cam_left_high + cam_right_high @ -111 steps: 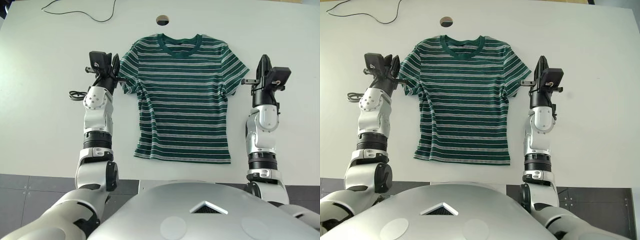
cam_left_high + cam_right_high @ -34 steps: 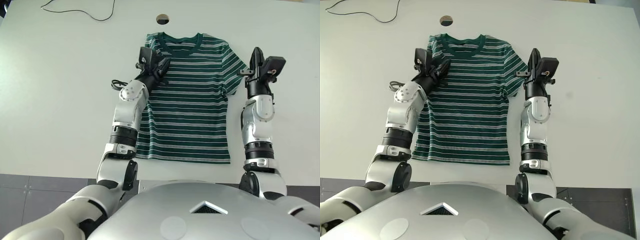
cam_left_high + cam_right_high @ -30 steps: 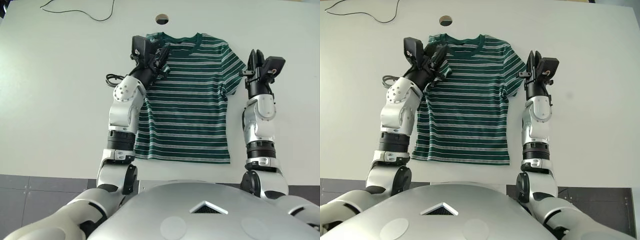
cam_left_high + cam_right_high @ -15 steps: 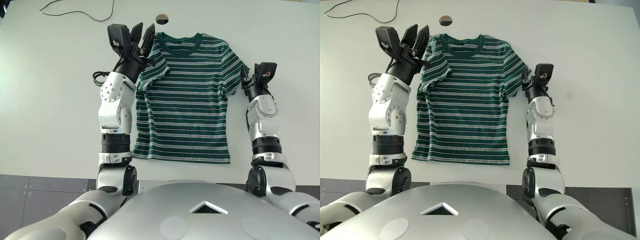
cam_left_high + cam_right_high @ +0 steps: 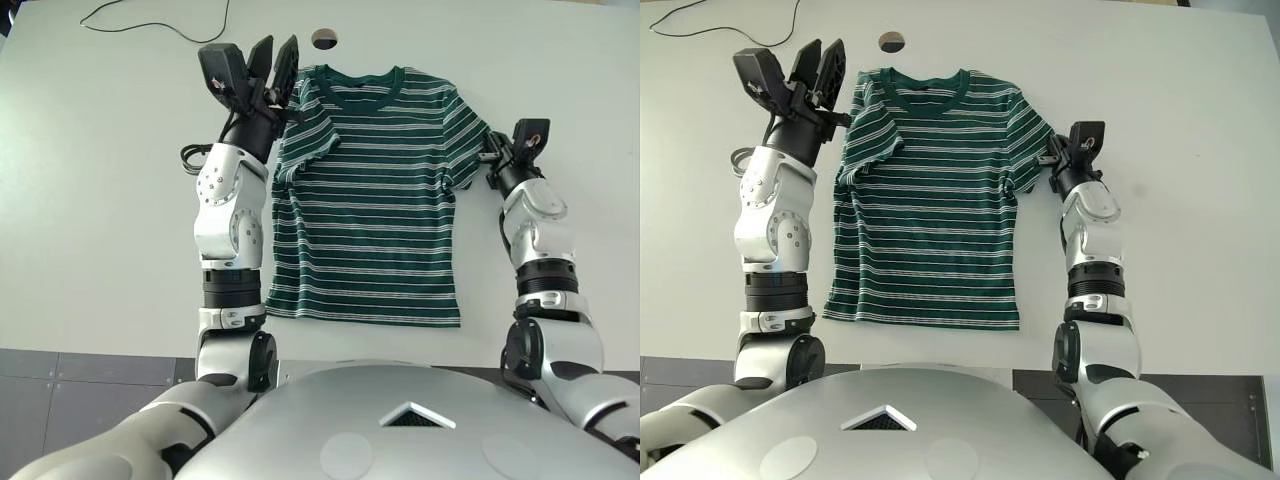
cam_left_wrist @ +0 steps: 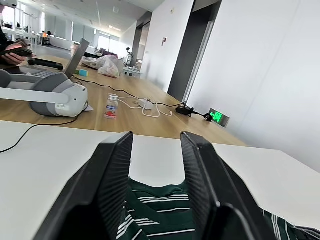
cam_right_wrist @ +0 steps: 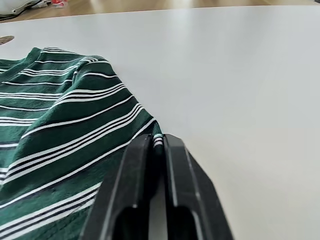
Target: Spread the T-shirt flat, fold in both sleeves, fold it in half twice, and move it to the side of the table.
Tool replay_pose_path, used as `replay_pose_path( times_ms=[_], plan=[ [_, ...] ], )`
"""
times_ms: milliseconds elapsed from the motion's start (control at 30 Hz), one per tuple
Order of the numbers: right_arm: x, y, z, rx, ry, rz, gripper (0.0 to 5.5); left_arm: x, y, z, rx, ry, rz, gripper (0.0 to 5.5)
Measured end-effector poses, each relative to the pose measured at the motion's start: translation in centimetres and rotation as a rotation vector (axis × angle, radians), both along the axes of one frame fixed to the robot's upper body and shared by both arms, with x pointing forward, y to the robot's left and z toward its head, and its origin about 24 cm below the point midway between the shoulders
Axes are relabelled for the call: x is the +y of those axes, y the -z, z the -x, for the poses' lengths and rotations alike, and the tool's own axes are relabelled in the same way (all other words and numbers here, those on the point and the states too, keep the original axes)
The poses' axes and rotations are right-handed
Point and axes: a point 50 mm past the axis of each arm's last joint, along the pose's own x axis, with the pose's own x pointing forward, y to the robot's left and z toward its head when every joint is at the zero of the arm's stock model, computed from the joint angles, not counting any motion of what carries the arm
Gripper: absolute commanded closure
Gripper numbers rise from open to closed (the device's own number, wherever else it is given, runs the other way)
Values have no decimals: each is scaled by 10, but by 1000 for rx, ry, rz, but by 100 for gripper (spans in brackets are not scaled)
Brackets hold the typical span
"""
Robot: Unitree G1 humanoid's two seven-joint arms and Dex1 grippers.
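T-shirt (image 5: pixel 370 200) lies flat on the table (image 5: pixel 90 220), collar away from the robot, left sleeve folded onto the chest. Pose: left gripper (image 5: pixel 279 48) raised beside the shirt's left shoulder, fingers apart, empty. Pose: right gripper (image 7: pixel 156 142) low, clamped on the right sleeve hem (wrist view shows stripes pinched).

Green striped T-shirt (image 5: pixel 930 200), flat on white bench (image 5: pixel 1200 200), left sleeve folded inward; left gripper (image 5: pixel 822 50) raised beside collar, fingers apart; right gripper (image 5: pixel 1053 153) at right sleeve hem.
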Motion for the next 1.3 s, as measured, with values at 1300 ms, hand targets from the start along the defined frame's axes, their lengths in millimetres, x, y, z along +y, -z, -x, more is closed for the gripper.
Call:
replay_pose_path(
  times_ms=[1300],
  plan=[
    [101, -11, 3, -51, -336, 3, 354, 3, 25, -5, 86, -30, 16, 371]
  ],
)
